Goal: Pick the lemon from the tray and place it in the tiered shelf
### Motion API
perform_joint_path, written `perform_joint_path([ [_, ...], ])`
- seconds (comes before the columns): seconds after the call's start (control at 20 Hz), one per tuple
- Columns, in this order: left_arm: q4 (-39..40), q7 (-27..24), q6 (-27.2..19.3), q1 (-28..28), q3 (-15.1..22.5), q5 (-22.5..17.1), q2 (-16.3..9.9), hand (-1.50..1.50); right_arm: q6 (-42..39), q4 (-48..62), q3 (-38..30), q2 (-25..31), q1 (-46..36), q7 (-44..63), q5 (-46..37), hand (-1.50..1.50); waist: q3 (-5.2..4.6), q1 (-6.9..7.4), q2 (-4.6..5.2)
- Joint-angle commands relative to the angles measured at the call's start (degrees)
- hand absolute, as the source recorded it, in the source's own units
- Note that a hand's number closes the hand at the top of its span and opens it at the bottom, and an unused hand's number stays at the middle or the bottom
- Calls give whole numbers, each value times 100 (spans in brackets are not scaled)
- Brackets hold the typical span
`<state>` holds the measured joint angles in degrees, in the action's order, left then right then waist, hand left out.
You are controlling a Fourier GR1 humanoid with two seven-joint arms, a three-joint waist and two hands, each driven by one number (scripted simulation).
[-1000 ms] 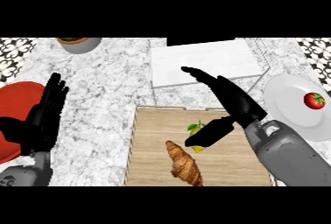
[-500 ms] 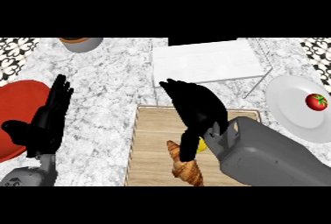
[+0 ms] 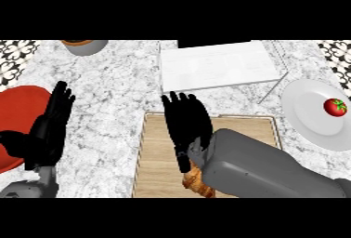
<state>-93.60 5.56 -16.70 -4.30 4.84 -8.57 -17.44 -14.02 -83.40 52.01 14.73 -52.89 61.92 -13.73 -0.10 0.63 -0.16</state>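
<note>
The right robot hand [image 3: 186, 122] lies flat, fingers straight, over the wooden tray [image 3: 159, 158], beside a croissant [image 3: 198, 182]; the left robot hand [image 3: 49, 126] rests open on the marble worktop [image 3: 113, 88].

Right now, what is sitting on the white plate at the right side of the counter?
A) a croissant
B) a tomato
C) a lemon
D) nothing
B: a red tomato with a green stem lies on the white plate, apart from the wooden tray where the right hand is.
</note>
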Motion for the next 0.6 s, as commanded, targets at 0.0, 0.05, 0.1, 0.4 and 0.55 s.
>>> perform_joint_path([
  [0.0, -106, 55, 198, 49, -185, -179, -148, 0, -546, 517, 329, -27, 7, 683, -232, -150, 2, 3, 5],
  [0.05, -209, 381, -61, -76, 9, 60, -58, 0, -726, 390, 383, 54, 25, 791, -181, -150, 7, -53, -11],
  [0.1, 171, 55, -1, -219, -92, 44, -12, 0, -686, 580, 517, -157, -33, 1008, -294, -150, -1, -83, 7],
  [0.4, -571, 472, -68, 53, -72, 145, -68, 0, -617, 794, 156, -201, 174, 734, -563, -150, 10, -18, 3],
  [0.55, -110, 272, 205, -126, -264, -54, -54, 0, -722, 428, 55, -16, 456, 746, -700, -150, 7, -75, 7],
])
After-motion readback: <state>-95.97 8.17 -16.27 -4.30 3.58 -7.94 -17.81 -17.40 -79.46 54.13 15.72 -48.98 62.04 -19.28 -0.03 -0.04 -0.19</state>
